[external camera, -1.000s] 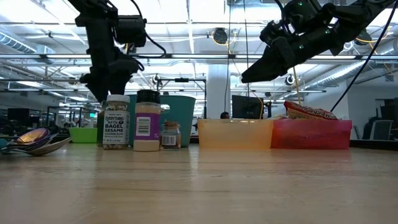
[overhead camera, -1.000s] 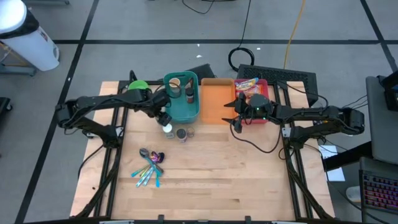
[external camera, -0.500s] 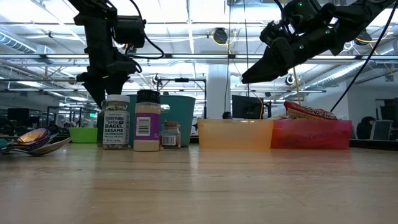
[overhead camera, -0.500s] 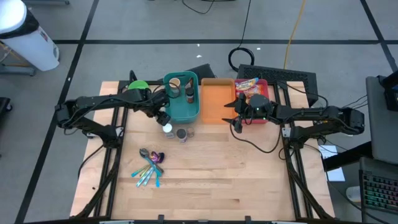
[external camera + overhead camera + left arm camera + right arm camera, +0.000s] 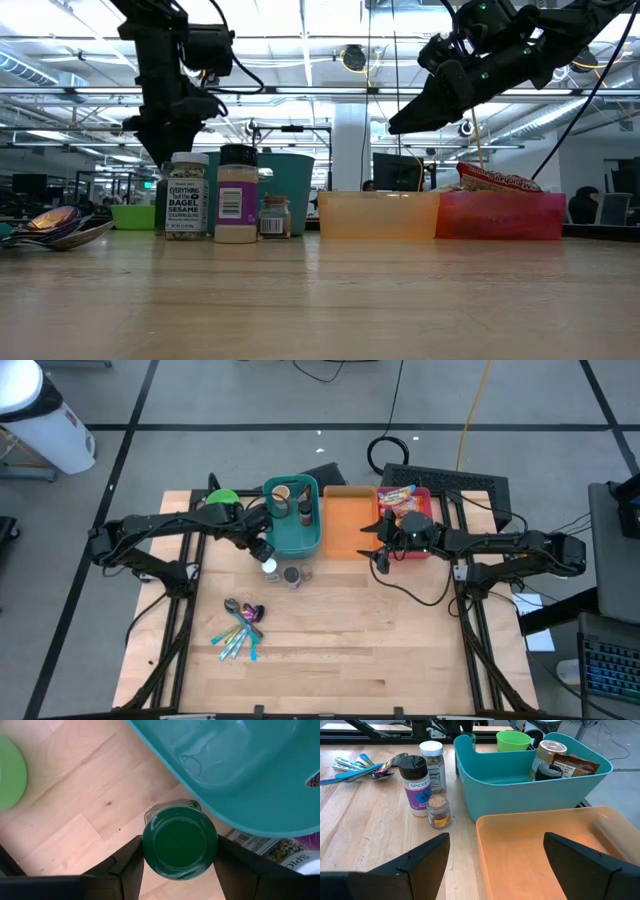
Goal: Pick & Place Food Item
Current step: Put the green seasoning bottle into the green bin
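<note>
**Ana:** Jar first: where is it, relative to the arm?

**Ben:** The green-lidded jar [image 5: 180, 842] stands upright on the tabletop [image 5: 75, 805], just beside the outer wall of the teal bin [image 5: 240, 770]. The left end effector [image 5: 262, 547] is straight above it and looks down onto the round lid, so the jar's long axis runs up toward the wrist.

**Ana:** And its state?

**Ben:** Closed, with the two dark fingers [image 5: 127, 867] straddling the lid, one on each side. Their inner edges sit right at the rim. They are pressing on it.

**Ana:** So the next move depends on what?

**Ben:** My guess is a straight lift. The bin wall is very close on one side, so any sideways drift could knock the jar against it.

**Ana:** Could the other arm help?

**Ben:** Unlikely. The right end effector [image 5: 495, 840] hangs spread wide and empty over the orange bin [image 5: 560, 865], on the far side of the teal bin, well apart from the jar. The left arm is clearly nearer.
</note>
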Robot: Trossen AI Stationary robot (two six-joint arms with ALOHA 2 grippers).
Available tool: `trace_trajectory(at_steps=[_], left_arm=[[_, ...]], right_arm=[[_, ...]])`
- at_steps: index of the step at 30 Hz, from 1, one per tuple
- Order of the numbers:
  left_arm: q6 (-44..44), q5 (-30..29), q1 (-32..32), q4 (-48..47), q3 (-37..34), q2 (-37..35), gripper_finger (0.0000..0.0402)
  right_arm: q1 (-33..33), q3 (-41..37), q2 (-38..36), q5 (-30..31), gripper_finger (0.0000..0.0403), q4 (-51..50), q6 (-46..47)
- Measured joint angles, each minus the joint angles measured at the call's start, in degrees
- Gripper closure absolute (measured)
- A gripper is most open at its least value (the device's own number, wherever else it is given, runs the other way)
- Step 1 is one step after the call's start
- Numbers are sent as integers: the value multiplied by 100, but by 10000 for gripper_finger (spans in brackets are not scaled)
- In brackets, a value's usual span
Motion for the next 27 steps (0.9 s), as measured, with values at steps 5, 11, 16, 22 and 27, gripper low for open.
trace_trajectory(at_steps=[5,11,16,22,27], left_arm=[[-241,-128,-111,-642,127,-17,196],[-418,-533,-286,-1643,765,-20,196],[-301,-863,-323,-2202,1641,-22,196],[80,-1688,-247,-2495,2732,-22,196],[569,-1747,52,-1867,3074,-26,196]], right_arm=[[0,0,-2,0,85,1,2],[0,0,0,0,85,14,1],[0,0,0,0,85,28,-7],[0,0,-2,0,85,23,-11],[0,0,-2,0,85,28,-18]])
